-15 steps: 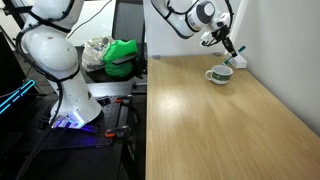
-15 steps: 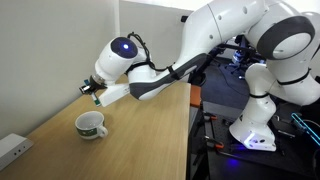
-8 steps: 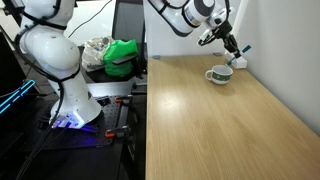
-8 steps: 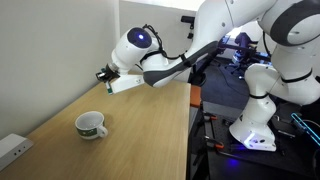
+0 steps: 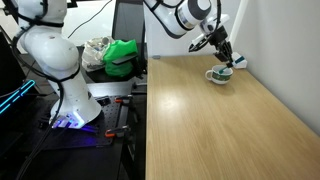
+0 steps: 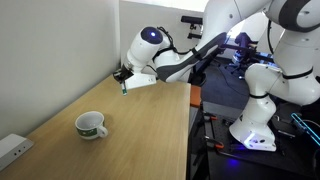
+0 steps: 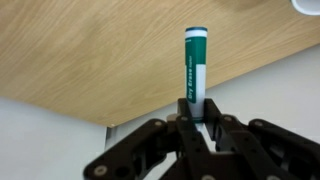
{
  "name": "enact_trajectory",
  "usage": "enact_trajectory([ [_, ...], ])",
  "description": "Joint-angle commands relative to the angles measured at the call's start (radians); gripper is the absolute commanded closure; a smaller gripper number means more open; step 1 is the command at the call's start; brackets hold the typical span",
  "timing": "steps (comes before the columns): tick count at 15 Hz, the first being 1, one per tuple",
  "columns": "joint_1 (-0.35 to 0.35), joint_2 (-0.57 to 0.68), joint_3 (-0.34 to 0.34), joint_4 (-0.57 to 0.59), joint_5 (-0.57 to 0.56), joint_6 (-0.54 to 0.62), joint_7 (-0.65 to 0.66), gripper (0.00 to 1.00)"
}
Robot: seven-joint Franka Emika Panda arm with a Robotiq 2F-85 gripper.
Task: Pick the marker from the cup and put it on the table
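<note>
My gripper (image 7: 195, 118) is shut on the marker (image 7: 194, 65), a green and white stick that points away from the jaws toward the light wood table (image 7: 90, 50). In one exterior view the gripper (image 6: 123, 77) hangs above the far end of the table (image 6: 130, 130) with the marker (image 6: 124, 87) hanging down from it, well away from the white cup (image 6: 91, 126). In an exterior view the gripper (image 5: 222, 52) sits just above and behind the cup (image 5: 219, 74). The cup is partly in the wrist view.
A white box sits by the wall near the cup. A dark bench with a green cloth (image 5: 122, 55) stands beside the table (image 5: 210, 120). The robot base (image 5: 60, 70) stands past the table edge.
The gripper with the marker has moved away from the cup along the table toward its far end, and the marker now hangs pointing down.
</note>
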State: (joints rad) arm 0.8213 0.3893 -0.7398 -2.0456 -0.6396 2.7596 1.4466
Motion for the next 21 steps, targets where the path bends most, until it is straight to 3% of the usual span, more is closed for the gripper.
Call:
enact_trajectory([
  [1,-0.076,-0.150,0.088,-0.107,-0.036,-0.072,0.034,0.95],
  [4,-0.196,-0.227,0.210,-0.166,-0.028,-0.107,0.023,0.95],
  [8,-0.437,-0.282,0.449,-0.228,0.046,-0.096,-0.044,0.95],
  [10,-0.518,-0.295,0.531,-0.244,0.096,-0.096,-0.068,0.95],
  [14,-0.616,-0.296,0.625,-0.256,0.186,-0.085,-0.131,0.95],
  [18,-0.659,-0.291,0.666,-0.251,0.250,-0.086,-0.179,0.95],
  [19,-0.664,-0.290,0.672,-0.250,0.261,-0.085,-0.185,0.91],
  [20,-0.668,-0.290,0.677,-0.248,0.273,-0.087,-0.194,0.60],
  [21,-0.672,-0.289,0.682,-0.246,0.282,-0.085,-0.199,0.54],
])
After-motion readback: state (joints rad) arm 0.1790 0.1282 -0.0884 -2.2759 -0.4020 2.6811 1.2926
